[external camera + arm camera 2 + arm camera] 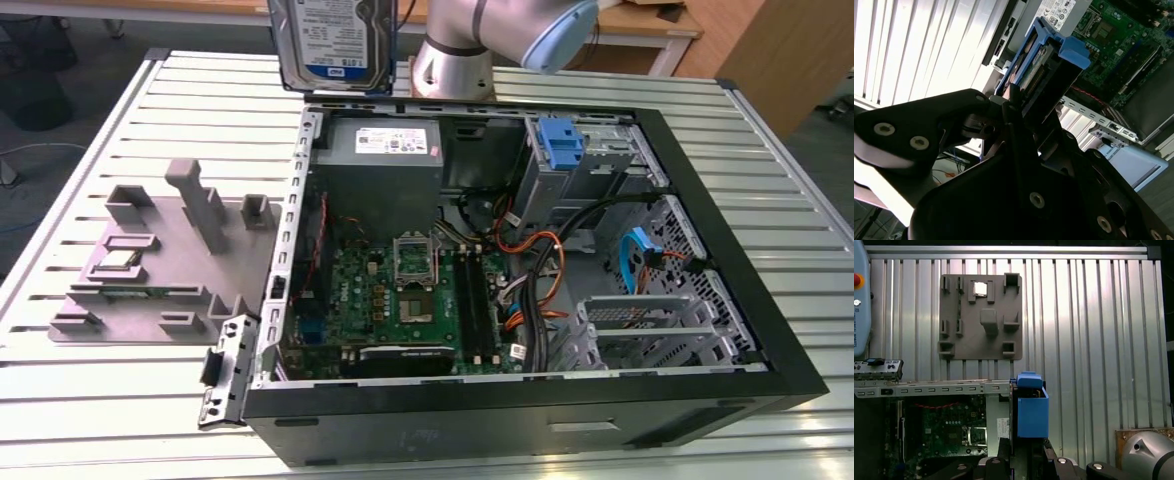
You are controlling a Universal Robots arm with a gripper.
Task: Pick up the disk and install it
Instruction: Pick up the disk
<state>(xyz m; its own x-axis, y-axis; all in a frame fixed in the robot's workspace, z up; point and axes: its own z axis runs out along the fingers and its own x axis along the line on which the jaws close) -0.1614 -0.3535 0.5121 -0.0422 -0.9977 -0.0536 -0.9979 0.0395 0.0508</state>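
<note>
Carry step in hand: the black claw is pinching the silver hard-drive disk by its blue plastic carrier. The disk hangs at the exterior view's upper left, above the open black computer case. It's not seated yet, and I'd judge installing calls for squaring it with a bay.

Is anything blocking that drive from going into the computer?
Nothing visible does. The disk hangs clamped in the jaws above the edge of the computer case, whose side is open. Inside, orange and black cables run beside the metal drive cage.
</note>
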